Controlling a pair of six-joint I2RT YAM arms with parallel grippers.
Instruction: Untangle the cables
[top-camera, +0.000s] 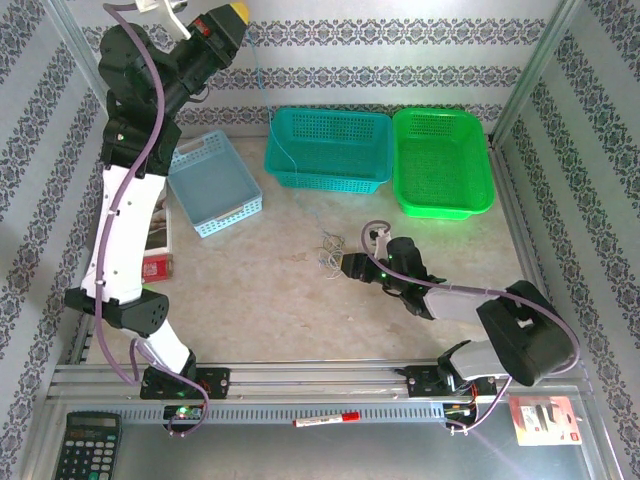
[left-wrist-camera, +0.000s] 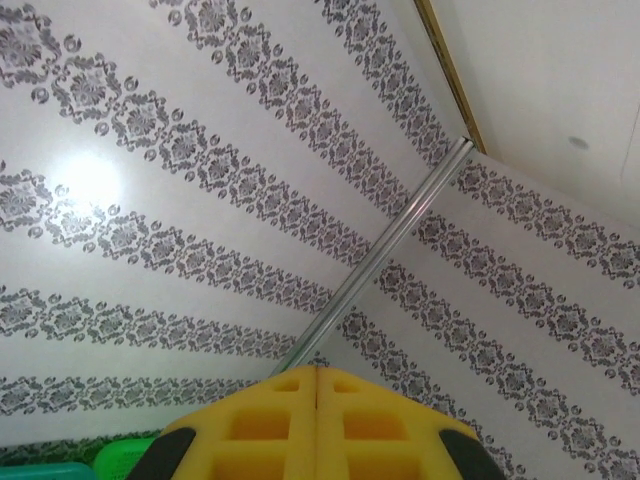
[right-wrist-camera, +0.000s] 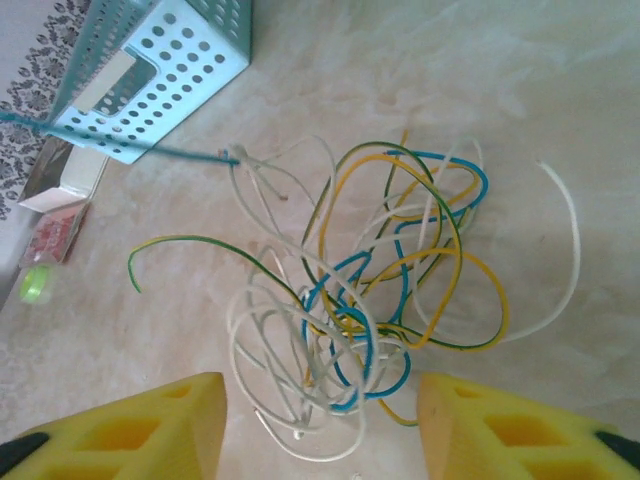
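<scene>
Several cables (right-wrist-camera: 345, 322) — clumped just ahead of right gripper (right-wrist-camera: 322, 400).

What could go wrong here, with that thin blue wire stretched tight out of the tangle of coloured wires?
The thin blue wire runs taut from the clump of blue, white and yellow wires towards the raised, shut left gripper; pulling may tighten knots or drag the clump. The open right gripper may pinch several strands together.

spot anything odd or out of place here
One blue cable runs stretched from the clump, past the corner of the teal basket, up toward the raised, shut left gripper; the rest lies tangled.
</scene>
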